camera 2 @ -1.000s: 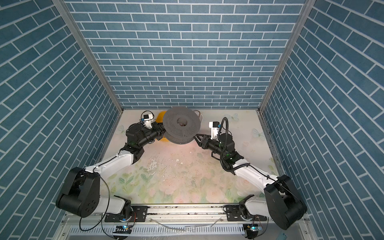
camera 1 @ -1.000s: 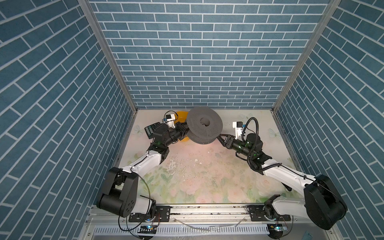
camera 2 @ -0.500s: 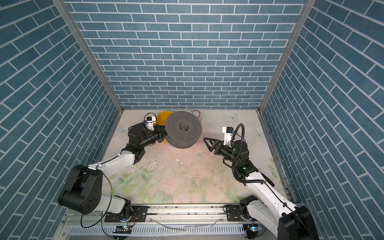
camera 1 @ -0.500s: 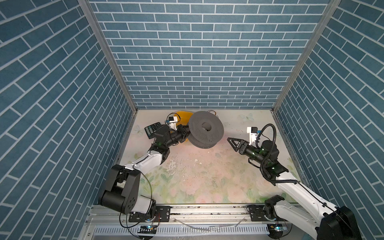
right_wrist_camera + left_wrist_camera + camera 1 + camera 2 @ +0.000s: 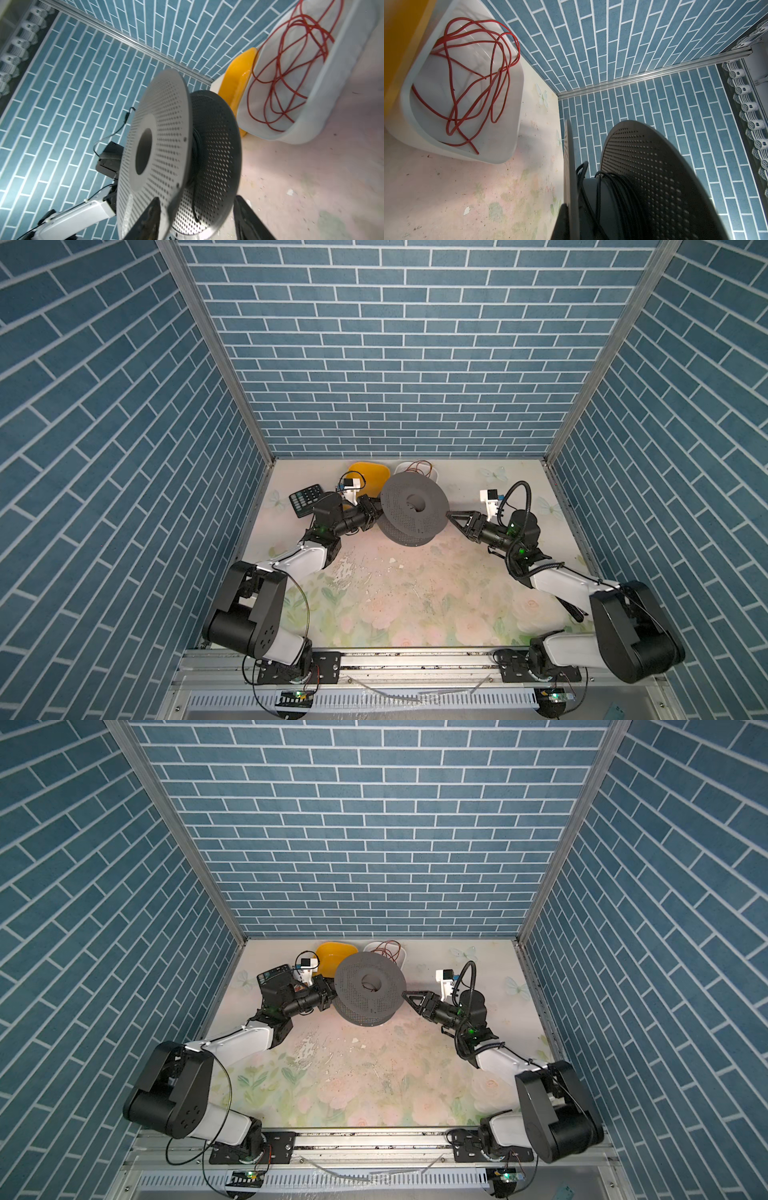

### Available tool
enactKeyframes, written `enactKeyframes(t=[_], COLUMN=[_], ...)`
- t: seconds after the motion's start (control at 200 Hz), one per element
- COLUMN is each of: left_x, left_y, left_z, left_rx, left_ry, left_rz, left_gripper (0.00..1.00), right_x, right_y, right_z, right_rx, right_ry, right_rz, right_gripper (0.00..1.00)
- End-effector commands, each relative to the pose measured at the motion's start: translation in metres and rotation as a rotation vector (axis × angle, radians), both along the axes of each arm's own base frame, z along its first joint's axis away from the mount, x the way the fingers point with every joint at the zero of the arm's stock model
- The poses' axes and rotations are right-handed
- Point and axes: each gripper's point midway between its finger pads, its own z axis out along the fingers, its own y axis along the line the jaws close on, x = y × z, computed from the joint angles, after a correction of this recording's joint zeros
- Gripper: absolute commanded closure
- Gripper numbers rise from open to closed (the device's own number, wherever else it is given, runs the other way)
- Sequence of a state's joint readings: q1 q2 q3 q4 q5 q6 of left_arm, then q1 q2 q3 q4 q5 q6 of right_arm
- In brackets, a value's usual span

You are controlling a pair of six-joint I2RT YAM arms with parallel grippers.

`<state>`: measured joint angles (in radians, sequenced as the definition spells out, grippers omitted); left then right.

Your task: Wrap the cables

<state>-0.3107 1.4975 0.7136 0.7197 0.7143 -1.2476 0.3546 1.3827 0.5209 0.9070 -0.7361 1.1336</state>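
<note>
Cables (image 5: 616,191) on grey spool (image 5: 399,512), left pincer (image 5: 376,511) clamping it, right pincer (image 5: 449,515) apart, white tray (image 5: 517,124) behind

Red wire (image 5: 491,68) lies in white tub (image 5: 508,145) beside yellow dish (image 5: 236,83).

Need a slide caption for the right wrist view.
Open right gripper at the grey spool rim, black cable wound on its hub; white tray of red wire beyond.

Right claw (image 5: 451,514) back at spool (image 5: 409,526).
</note>
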Motion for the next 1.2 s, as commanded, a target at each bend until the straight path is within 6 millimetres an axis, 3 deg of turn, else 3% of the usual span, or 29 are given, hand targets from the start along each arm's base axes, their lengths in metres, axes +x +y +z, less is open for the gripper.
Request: enactKeyframes(t=[0.0,0.205,0.48,0.72,0.995,1.195], left_x=[-0.002,-0.002,-0.004,-0.001,0.000,-0.005], left_y=[-0.007,-0.014,-0.028,-0.035,-0.037,-0.036], left_z=[0.023,0.022,0.022,0.017,0.010,0.011], left_rx=[-0.033,-0.035,-0.015,-0.015,-0.025,-0.017], left_ry=[-0.101,-0.106,-0.124,-0.115,-0.096,-0.097], left_rz=[-0.044,-0.071,-0.123,-0.134,-0.143,-0.152], left_gripper=[1.00,1.00,1.00,1.00,1.00,0.98], right_x=[0.002,0.011,0.020,0.019,0.021,0.027], right_y=[0.006,0.012,0.019,0.018,0.017,0.016], right_z=[0.056,0.061,0.048,0.050,0.044,0.040], right_rx=[0.145,0.207,0.226,0.228,0.227,0.236], right_ry=[-0.143,-0.146,-0.103,-0.108,-0.077,-0.048], right_rz=[0.052,0.086,0.112,0.108,0.094,0.070], right_gripper=[0.46,0.52,0.58,0.70,1.00,1.00])
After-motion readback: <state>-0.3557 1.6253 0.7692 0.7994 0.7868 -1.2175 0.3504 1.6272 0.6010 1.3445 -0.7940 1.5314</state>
